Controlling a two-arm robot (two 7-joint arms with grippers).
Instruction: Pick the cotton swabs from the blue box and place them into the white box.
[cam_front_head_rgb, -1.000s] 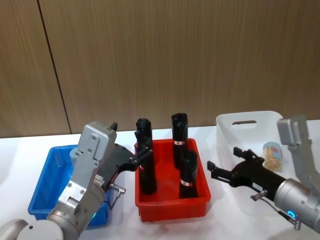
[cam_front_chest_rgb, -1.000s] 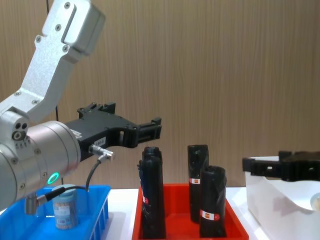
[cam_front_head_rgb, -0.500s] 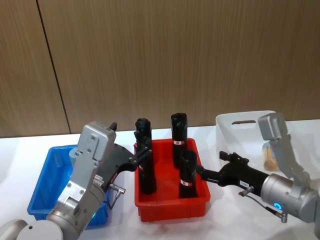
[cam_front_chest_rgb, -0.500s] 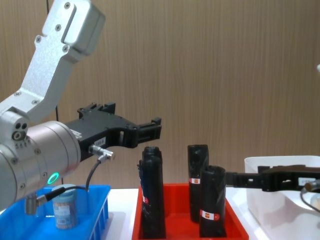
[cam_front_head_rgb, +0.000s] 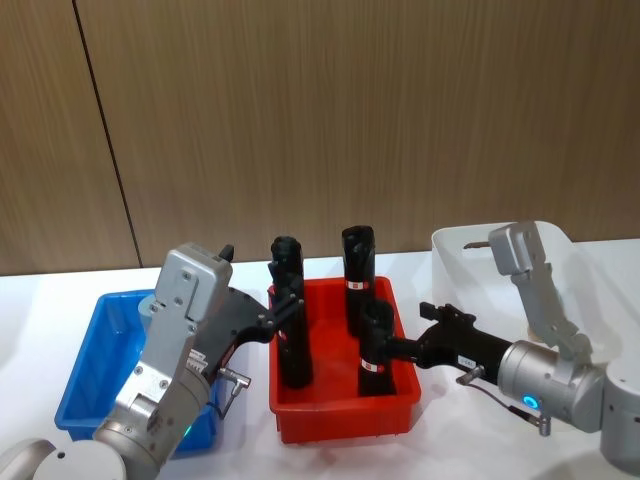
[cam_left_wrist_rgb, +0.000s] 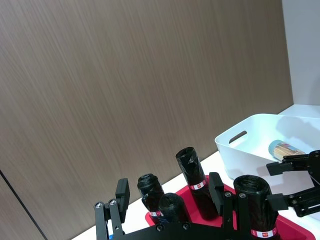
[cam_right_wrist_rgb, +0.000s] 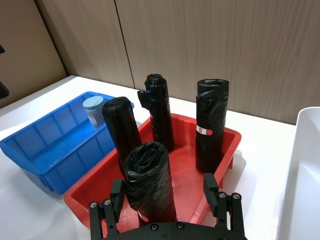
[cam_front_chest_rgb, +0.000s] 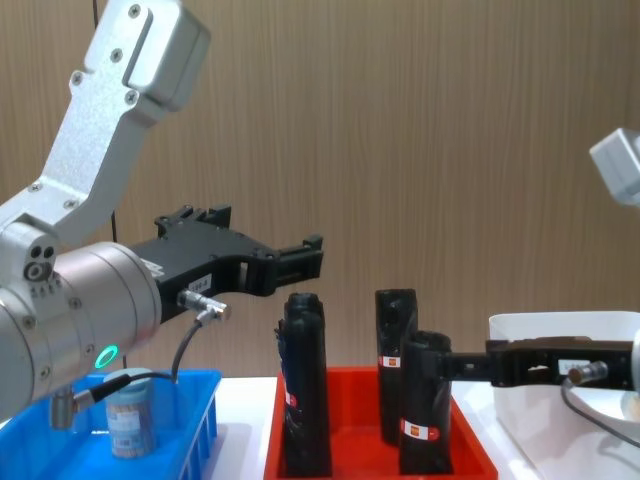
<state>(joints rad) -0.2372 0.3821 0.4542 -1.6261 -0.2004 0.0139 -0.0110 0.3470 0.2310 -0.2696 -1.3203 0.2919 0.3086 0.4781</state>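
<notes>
One jar of cotton swabs (cam_front_chest_rgb: 130, 415) stands in the blue box (cam_front_chest_rgb: 195, 410), and its pale lid (cam_right_wrist_rgb: 93, 104) shows from the right wrist. A second jar (cam_left_wrist_rgb: 286, 148) lies inside the white box (cam_left_wrist_rgb: 240, 150). My left gripper (cam_front_head_rgb: 282, 308) hangs open, high between the blue box (cam_front_head_rgb: 85, 380) and the red tray, holding nothing. My right gripper (cam_front_head_rgb: 408, 338) is open and low over the red tray (cam_front_head_rgb: 345, 415). Its fingers (cam_right_wrist_rgb: 210, 187) stand on either side of the front black cylinder (cam_right_wrist_rgb: 150, 180).
Several tall black wrapped cylinders (cam_front_head_rgb: 355, 275) stand upright in the red tray between the two boxes. The white box (cam_front_head_rgb: 470, 240) sits at the back right, behind my right arm. White tabletop lies in front of the tray, and a wooden wall runs behind.
My right gripper has swung left from over the white box to the red tray, ending at the front black cylinder. The left arm has not moved.
</notes>
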